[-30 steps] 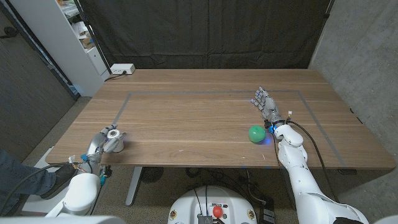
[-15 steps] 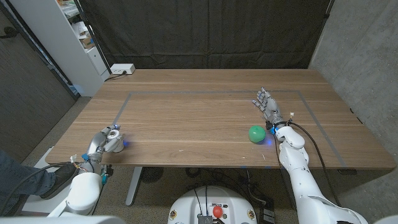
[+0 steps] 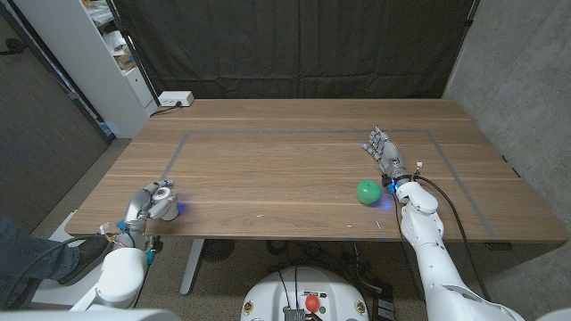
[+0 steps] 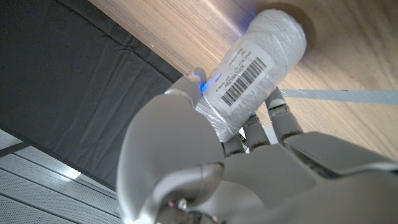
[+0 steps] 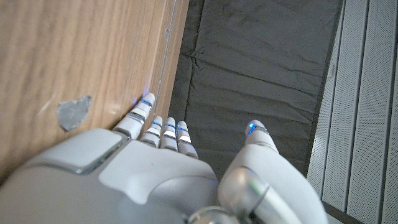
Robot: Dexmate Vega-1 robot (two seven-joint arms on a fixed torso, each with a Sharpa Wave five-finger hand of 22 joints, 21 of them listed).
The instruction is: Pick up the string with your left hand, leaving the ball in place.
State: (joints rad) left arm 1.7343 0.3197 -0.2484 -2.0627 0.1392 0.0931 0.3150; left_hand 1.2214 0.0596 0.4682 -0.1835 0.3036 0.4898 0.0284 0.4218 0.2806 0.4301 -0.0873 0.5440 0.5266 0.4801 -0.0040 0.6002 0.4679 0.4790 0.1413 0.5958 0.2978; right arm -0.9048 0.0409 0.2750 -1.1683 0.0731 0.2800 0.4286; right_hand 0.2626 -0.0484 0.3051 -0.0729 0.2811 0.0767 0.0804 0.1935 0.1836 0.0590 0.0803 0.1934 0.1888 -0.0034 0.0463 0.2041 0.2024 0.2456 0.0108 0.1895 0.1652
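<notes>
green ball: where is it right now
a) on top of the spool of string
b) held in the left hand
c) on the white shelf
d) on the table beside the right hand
d: the green ball sits on the table next to the open right hand, while the left hand across the table grips the spool of string.

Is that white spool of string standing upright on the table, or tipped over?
Tipped. The spool of string lies aslant in the left hand, whose fingers wrap its lower end. Whether its far end touches the table, I cannot tell.

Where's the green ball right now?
Head view: the green ball sits on the table's right side, just beside the right robot hand.
</notes>
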